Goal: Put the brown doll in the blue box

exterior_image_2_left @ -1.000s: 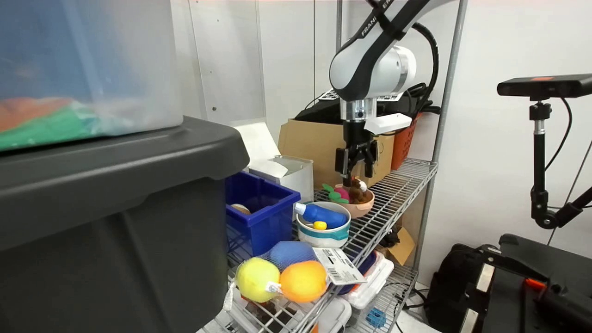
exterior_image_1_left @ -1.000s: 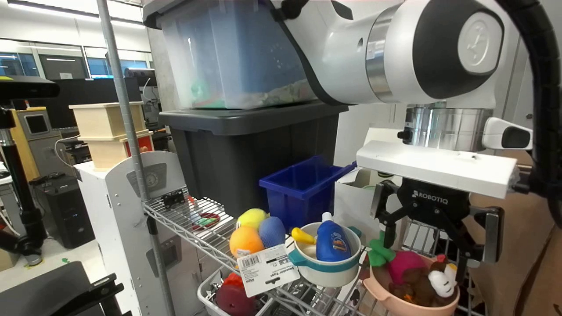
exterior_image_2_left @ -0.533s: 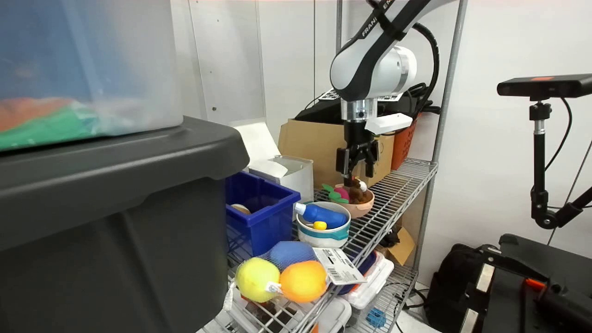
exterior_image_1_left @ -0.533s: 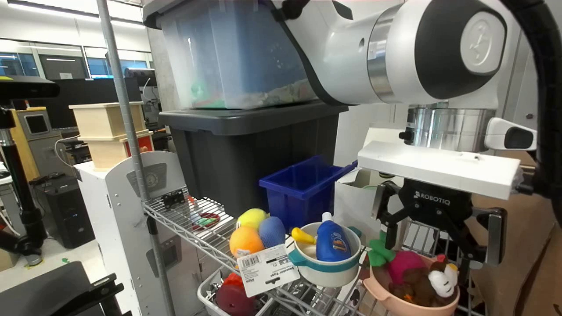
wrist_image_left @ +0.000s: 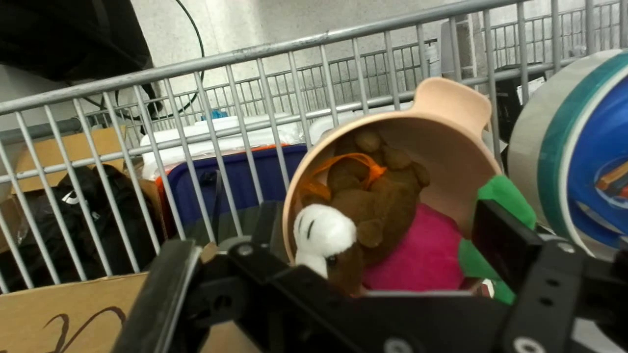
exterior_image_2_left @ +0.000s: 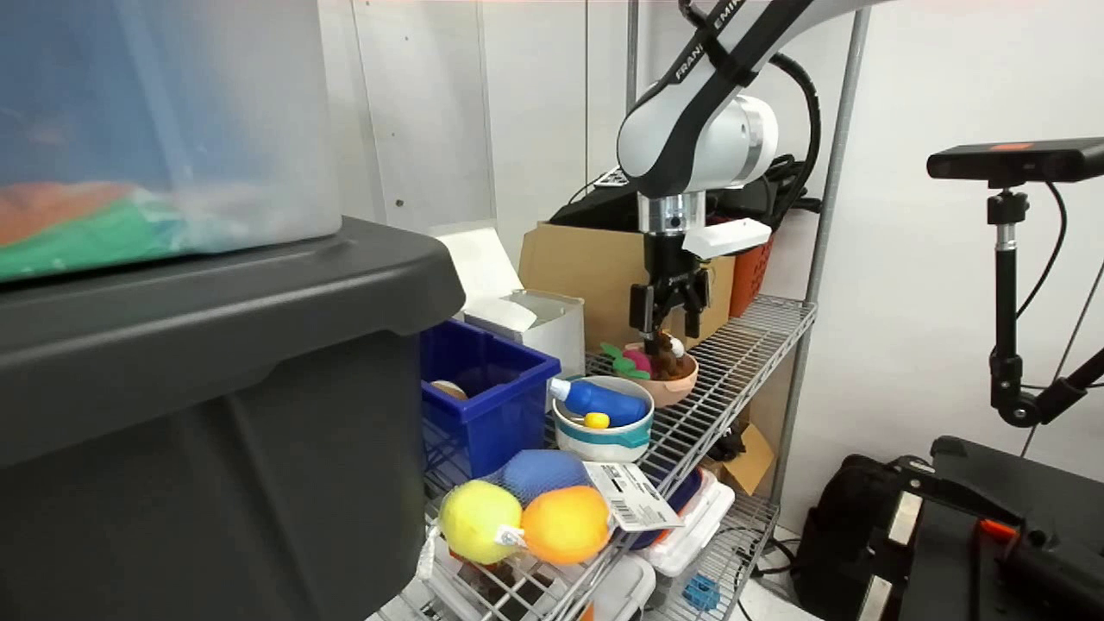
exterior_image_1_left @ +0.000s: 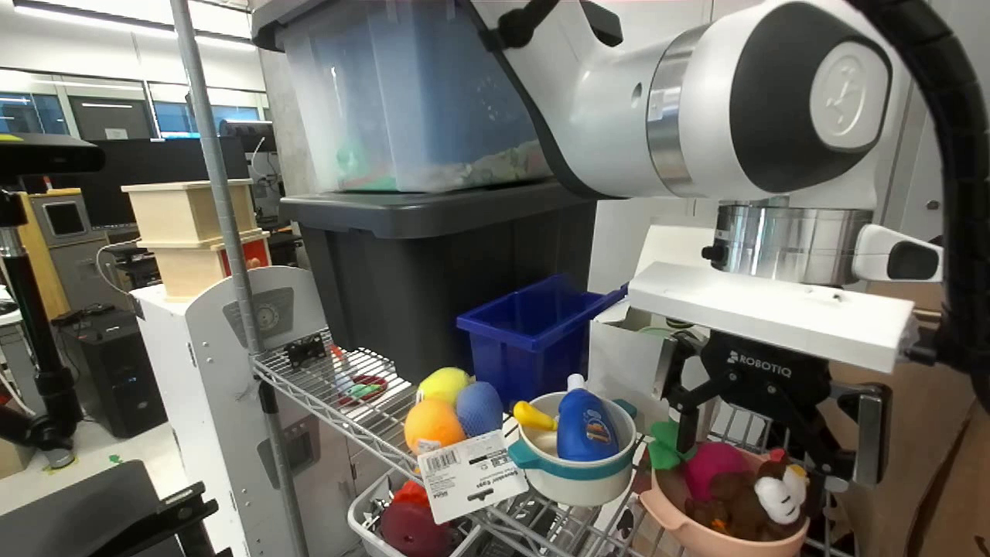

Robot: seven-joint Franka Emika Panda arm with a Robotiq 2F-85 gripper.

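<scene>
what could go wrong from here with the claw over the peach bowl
The claw, open over the peach bowl, may pinch the magenta plush too, since it lies against the brown doll. One of the fingers shows right by the bowl's rim in the wrist view, so coming down could tip the bowl. A low carry to the blue box might knock the white-and-teal pot beside the bowl.

One brown doll [wrist_image_left: 380, 208]; two pots [exterior_image_1_left: 574, 487]; three balls [exterior_image_1_left: 433, 422].

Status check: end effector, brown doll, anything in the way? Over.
End effector open, pointing down at the peach bowl. Brown doll inside, not gripped. Magenta plush right beside it, may crowd the grasp.
</scene>
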